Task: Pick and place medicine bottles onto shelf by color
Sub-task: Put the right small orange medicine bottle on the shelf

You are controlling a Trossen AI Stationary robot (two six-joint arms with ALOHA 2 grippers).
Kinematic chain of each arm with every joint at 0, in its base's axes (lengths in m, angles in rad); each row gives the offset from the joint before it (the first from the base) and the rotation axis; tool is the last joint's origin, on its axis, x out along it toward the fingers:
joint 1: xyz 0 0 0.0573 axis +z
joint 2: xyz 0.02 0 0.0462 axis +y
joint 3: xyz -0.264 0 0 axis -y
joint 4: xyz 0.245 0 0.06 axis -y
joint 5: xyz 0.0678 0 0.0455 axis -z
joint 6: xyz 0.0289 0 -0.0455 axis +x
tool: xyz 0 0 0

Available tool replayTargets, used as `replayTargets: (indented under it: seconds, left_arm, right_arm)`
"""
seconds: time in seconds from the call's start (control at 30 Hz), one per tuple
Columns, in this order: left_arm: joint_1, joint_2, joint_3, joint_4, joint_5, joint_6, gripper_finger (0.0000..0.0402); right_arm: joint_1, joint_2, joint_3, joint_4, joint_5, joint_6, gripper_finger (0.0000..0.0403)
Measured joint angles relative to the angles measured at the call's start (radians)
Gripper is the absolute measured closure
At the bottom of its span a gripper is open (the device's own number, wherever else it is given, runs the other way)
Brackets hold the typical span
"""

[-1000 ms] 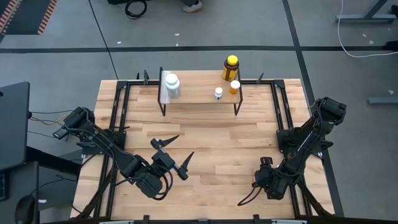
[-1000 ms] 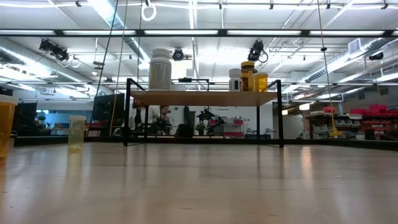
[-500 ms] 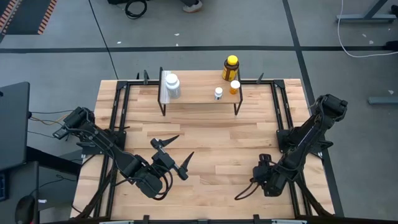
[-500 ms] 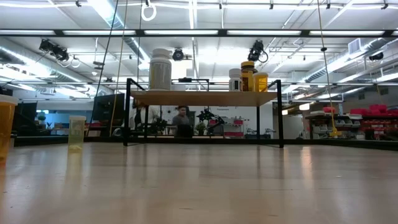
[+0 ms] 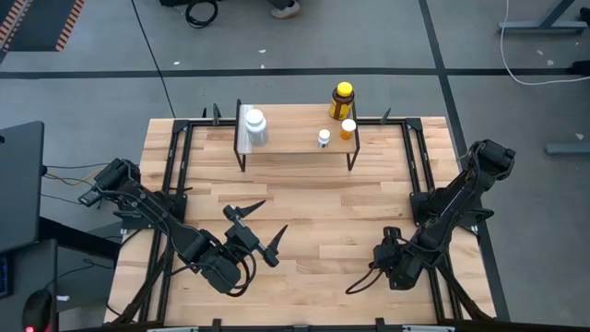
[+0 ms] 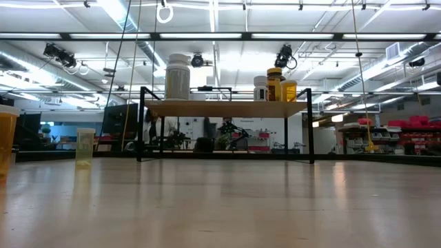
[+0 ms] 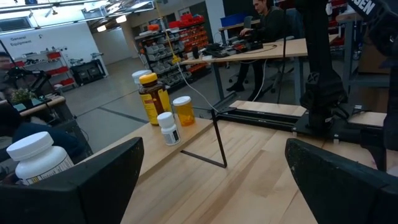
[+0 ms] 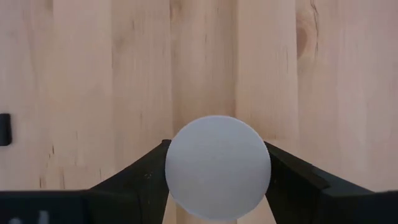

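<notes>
The big wooden tabletop (image 5: 304, 207) fills the middle of the high view. Near its upper edge stands the small shelf (image 5: 295, 140) on thin black legs.

The left arm waits at the lower left of the high view. Its tool, the left tool (image 5: 255, 228), is spread wide and holds nothing. The right arm reaches in from the right side, and the right tool (image 5: 361, 283) sits low at the lower right of the tabletop. In the right wrist view its two dark fingers (image 8: 140, 177) press on both sides of a round white cap (image 8: 217, 167). So it is pinching a bottle with a white cap, seen from straight above. The color of the bottle's body under the cap is hidden.

On the shelf, the big white bottle (image 5: 255, 125) stands at the left end, on the whitish strip. At the right end stand the big dark bottle with the yellow cap (image 5: 341, 100), a small orange bottle (image 5: 348, 129) and a small white bottle (image 5: 324, 138), close together.

In the low view, two more orange bottles show at the far left: one at the frame edge (image 6: 7, 141) and a paler one (image 6: 85, 146) a bit further in.

Four bottles seem to be placed already. The job looks partly done. The bottle in the right tool likely goes up next, and the others wait.
</notes>
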Motion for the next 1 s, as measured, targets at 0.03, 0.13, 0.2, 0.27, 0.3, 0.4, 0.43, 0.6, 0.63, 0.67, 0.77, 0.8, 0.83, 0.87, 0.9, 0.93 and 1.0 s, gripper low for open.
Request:
replayTargets:
  seconds: [0.03,0.13,0.2,0.27,0.3,0.4,0.43,0.6,0.63,0.67,0.77,0.8,0.83,0.87,0.9,0.93,1.0]
  left_arm:
    - [0.000,0.000,0.000,0.000,0.000,0.000,0.0002]
    - [0.000,0.000,0.000,0.000,0.000,0.000,0.0002]
    - [0.000,0.000,0.000,0.000,0.000,0.000,0.0002]
    - [0.000,0.000,0.000,0.000,0.000,0.000,0.0002]
    - [0.000,0.000,0.000,0.000,0.000,0.000,0.0002]
    - [0.000,0.000,0.000,0.000,0.000,-0.001,0.0002]
    - [0.000,0.000,0.000,0.000,0.000,-0.001,0.0002]
    - [0.000,0.000,0.000,0.000,0.000,-0.001,0.0002]
    - [0.000,0.000,0.000,0.000,0.000,-0.001,0.0002]
    - [0.000,0.000,0.000,0.000,0.000,-0.001,0.0002]
    - [0.000,0.000,0.000,0.000,0.000,0.001,0.0002]
    - [0.000,0.000,0.000,0.000,0.000,0.001,0.0002]
    - [0.000,0.000,0.000,0.000,0.000,0.001,0.0002]
    - [0.000,0.000,0.000,0.000,0.000,0.001,0.0002]
    - [0.000,0.000,0.000,0.000,0.000,0.002,0.0002]
    - [0.000,0.000,0.000,0.000,0.000,0.004,0.0002]
    - [0.000,0.000,0.000,0.000,0.000,0.004,0.0002]
  right_arm:
    - [-0.005,0.000,0.000,0.000,0.000,-0.004,0.0178]
    - [-0.021,0.000,0.013,-0.004,0.002,-0.029,0.0176]
    - [-0.034,0.000,0.034,-0.007,0.002,-0.057,0.0175]
    - [-0.047,0.000,0.066,-0.024,0.011,-0.095,0.0175]
    - [-0.055,0.000,0.083,-0.037,0.020,-0.117,0.0175]
    - [-0.082,0.000,0.138,-0.084,0.058,-0.185,0.0175]
    - [-0.094,0.000,0.157,-0.098,0.070,-0.212,0.0175]
    - [-0.176,-0.001,0.244,-0.141,0.135,-0.353,0.0175]
    - [-0.197,-0.001,0.261,-0.141,0.143,-0.380,0.0175]
    - [-0.220,-0.001,0.277,-0.142,0.144,-0.408,0.0175]
    - [-0.289,-0.001,0.326,-0.142,0.142,-0.479,0.0174]
    - [-0.312,-0.001,0.341,-0.142,0.140,-0.498,0.0174]
    - [-0.336,-0.001,0.355,-0.143,0.137,-0.518,0.0174]
    - [-0.363,-0.001,0.369,-0.144,0.130,-0.539,0.0174]
    - [-0.388,-0.001,0.384,-0.145,0.120,-0.561,0.0174]
    - [-0.415,-0.001,0.400,-0.144,0.108,-0.583,0.0174]
    - [-0.467,-0.001,0.432,-0.144,0.083,-0.623,0.0174]
